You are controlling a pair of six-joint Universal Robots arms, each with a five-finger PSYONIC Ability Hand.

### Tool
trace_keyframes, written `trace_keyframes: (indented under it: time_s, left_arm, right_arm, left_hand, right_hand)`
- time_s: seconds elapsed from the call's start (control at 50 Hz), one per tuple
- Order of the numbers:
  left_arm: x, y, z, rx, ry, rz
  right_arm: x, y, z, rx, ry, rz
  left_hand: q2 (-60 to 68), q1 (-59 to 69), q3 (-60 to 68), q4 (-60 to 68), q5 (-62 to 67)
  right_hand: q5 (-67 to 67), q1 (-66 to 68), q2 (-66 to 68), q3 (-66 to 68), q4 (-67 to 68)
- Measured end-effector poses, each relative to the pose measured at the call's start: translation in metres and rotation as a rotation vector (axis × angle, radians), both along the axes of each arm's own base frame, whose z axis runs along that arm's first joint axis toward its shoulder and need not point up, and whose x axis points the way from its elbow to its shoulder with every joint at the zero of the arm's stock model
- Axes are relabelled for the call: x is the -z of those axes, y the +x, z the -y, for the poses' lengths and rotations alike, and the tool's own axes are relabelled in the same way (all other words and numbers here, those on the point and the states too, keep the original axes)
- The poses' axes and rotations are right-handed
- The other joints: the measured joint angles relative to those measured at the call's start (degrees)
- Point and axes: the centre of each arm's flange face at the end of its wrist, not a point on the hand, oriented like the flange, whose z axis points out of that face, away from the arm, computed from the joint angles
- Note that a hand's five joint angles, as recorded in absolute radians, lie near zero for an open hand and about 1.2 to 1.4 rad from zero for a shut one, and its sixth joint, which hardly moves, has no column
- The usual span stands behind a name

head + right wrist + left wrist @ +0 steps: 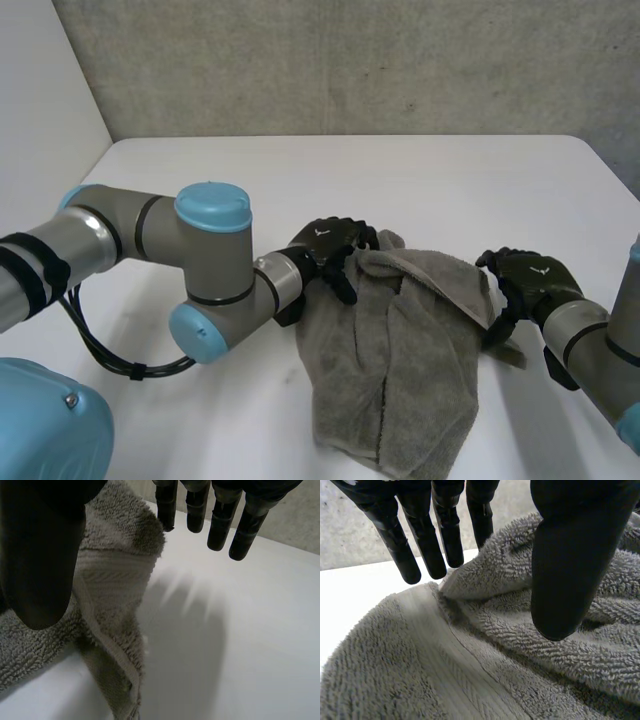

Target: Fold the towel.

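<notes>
A grey terry towel (400, 350) lies crumpled in a loose heap on the white table (420, 175). My left hand (325, 245) rests at the towel's far left corner. In the left wrist view its fingers (420, 535) hang straight behind a raised fold of the towel (495, 670), and the thumb (565, 570) hovers over the fold's near side, so the hand is open. My right hand (530, 280) is at the towel's right edge. There its fingers (220, 515) stretch straight over bare table, with the thumb (40, 555) beside a hanging towel corner (110, 580); it holds nothing.
A grey concrete wall runs behind the table's far edge, and a white wall stands at the left. Bare tabletop stretches beyond the towel toward the back and to the right of my right hand.
</notes>
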Motion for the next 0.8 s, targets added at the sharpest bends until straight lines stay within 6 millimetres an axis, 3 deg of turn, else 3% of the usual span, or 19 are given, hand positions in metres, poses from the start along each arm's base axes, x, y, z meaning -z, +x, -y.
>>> trace_keyframes:
  time_s: [0.26,0.36,0.44,0.54,0.62,0.68,0.8]
  left_arm:
    - [0.005,-0.012,-0.006,0.025,-0.018,-0.022]
    - [0.008,-0.017,-0.008,0.035,-0.035,-0.037]
    - [0.008,-0.021,-0.007,0.036,-0.058,-0.053]
    - [0.002,-0.023,-0.004,0.019,-0.093,-0.070]
    - [-0.023,-0.022,0.007,-0.051,-0.162,-0.105]
    - [-0.059,-0.017,0.022,-0.152,-0.249,-0.161]
    - [-0.148,0.013,0.047,-0.359,-0.430,-0.306]
  right_arm:
    - [0.013,0.003,0.008,0.011,0.027,0.025]
    - [0.013,0.004,0.012,0.012,0.007,0.029]
    - [0.012,0.005,0.015,0.009,-0.008,0.032]
    - [0.003,0.008,0.024,-0.001,-0.057,0.032]
    - [-0.018,0.013,0.040,-0.021,-0.158,0.017]
    - [-0.045,0.021,0.055,-0.052,-0.288,-0.014]
    - [-0.123,0.050,0.073,-0.111,-0.706,-0.082]
  left_hand:
    - [2.76,2.82,2.82,2.83,2.73]
    - [15.48,15.40,15.48,15.62,15.41]
    - [32.19,32.01,32.14,32.30,32.06]
    - [35.95,34.91,36.00,36.02,35.32]
    - [36.66,35.39,36.68,36.79,35.98]
    - [36.93,35.51,36.93,37.03,36.26]
    - [37.03,35.64,37.03,37.10,36.32]
  right_hand:
    - [11.98,11.22,8.93,10.20,9.55]
    - [26.52,26.55,25.44,25.81,24.81]
    - [56.38,55.67,55.69,55.21,54.42]
    - [61.98,60.51,60.76,62.02,61.47]
    - [61.98,60.73,60.76,62.02,61.47]
    - [61.98,60.79,60.76,62.02,61.47]
    - [62.93,62.18,60.91,62.02,61.47]
